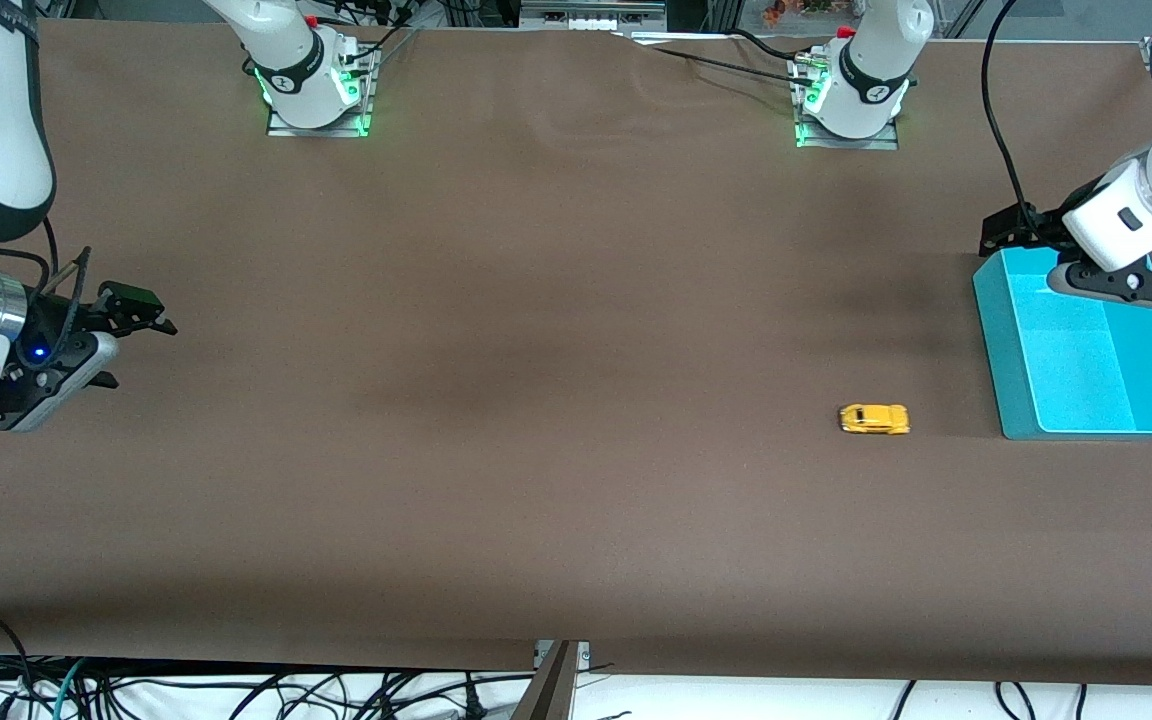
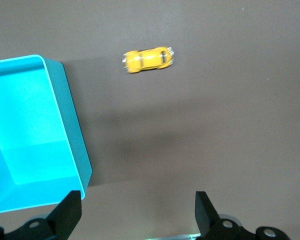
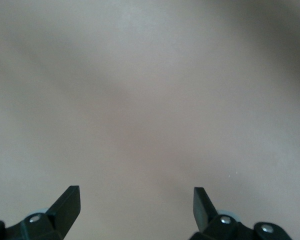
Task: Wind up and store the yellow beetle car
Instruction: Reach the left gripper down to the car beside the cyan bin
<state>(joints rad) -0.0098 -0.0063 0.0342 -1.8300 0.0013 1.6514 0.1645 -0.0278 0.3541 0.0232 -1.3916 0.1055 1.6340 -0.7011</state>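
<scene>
The yellow beetle car stands on its wheels on the brown table, beside the turquoise bin on the side toward the right arm's end. In the left wrist view the car lies apart from the bin. My left gripper hangs open and empty over the bin's edge that is farther from the front camera; its own view shows it with the jaws wide apart. My right gripper is open and empty above bare table at the right arm's end, also shown in its own view.
The bin is empty and sits at the left arm's end of the table. The two arm bases stand along the table edge farthest from the front camera. Cables lie below the table's near edge.
</scene>
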